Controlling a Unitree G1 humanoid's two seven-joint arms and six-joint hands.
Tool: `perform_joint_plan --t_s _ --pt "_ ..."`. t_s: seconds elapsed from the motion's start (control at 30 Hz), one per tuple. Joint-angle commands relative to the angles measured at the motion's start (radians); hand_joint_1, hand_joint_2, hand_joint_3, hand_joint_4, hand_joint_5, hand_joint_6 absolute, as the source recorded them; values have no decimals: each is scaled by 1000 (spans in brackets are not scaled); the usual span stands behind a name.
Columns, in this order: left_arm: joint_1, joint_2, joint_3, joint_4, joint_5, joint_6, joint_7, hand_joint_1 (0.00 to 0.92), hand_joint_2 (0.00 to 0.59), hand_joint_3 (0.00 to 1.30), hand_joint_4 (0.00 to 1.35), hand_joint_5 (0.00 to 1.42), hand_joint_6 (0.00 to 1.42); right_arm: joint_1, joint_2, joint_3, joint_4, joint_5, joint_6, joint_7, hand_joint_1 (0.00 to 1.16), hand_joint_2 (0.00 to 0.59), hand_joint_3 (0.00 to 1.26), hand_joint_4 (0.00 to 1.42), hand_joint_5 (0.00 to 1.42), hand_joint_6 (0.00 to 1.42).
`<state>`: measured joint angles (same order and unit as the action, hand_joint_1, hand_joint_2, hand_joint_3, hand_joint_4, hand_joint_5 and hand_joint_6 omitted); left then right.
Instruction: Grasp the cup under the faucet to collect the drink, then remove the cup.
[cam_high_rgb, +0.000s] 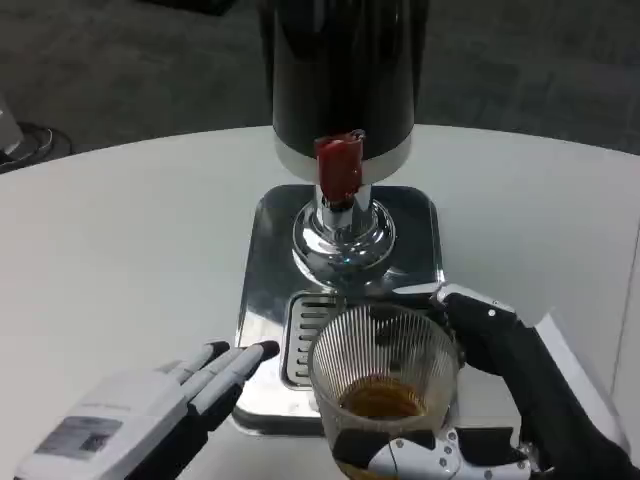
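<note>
My clear ribbed cup (385, 375) holds amber drink (382, 400). The faucet handle (338, 168) is red, the dispenser (345, 70) black, its base (265, 260) mirrored chrome, the worktop (130, 240) white.

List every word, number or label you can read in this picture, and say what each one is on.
No text can be read.
The left hand has a grey label on its white back, with print too small and blurred to read.
No lettering shows on the dispenser, its red tap or the cup.

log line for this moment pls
right robot hand: grips cup | cup: some drink, above drip tray | left robot hand: open, beside tray
</note>
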<state>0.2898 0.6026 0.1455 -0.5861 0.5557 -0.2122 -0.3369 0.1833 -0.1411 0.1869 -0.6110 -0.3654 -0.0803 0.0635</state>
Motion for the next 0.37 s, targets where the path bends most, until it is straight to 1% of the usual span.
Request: perform_joint_plan --t_s 0.03,0.37 --pt "-3 2 4 7 -5 7 -9 0 100 27 0 0 91 -10 6 -1 -23 11 -20 -2 1046 133 1018 1129 1147 823" --pt "-24 9 4 22 -12 7 -17 0 100 27 0 0 91 -20 4 -8 -19 12 -20 -1 1047 133 1018 1115 1147 820"
